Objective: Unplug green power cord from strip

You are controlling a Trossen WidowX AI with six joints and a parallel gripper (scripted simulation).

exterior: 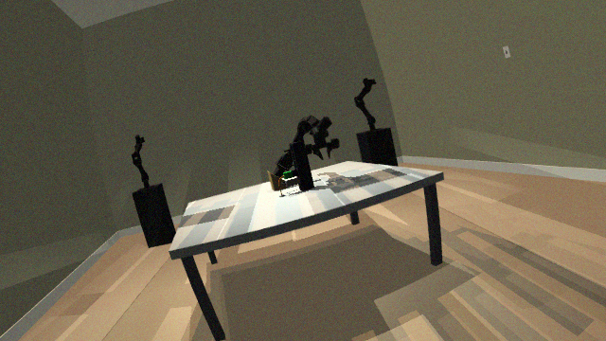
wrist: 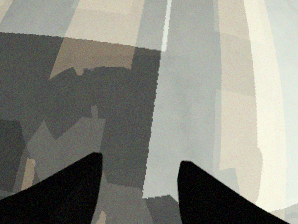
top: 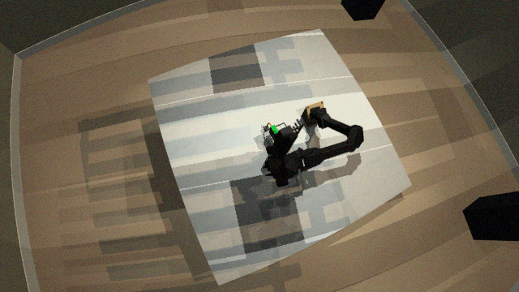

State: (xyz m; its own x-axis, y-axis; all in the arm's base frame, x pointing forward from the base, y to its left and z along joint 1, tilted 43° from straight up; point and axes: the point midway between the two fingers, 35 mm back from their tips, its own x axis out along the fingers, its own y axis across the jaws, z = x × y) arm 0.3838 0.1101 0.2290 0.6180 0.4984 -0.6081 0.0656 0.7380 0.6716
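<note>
Green plug (top: 274,129) seated on tall black power strip (top: 280,142) near desk (top: 332,73) middle, toward arm-base edge. Black two-fingered tool (wrist: 141,212) partly parted, gripping nothing, raised above pale top. Plug out of wrist view; likely beside and below, strip standing upright.

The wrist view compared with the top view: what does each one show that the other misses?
Only the wrist view shows the pincer up close: two dark fingers apart, nothing between them, only the striped table top beneath.

Only the top view shows the whole black arm, the green plug beside a dark upright block that is probably the power strip, the table's outline and the wood floor.

Both show the pale grey striped table top and the arm's shadows on it.
</note>
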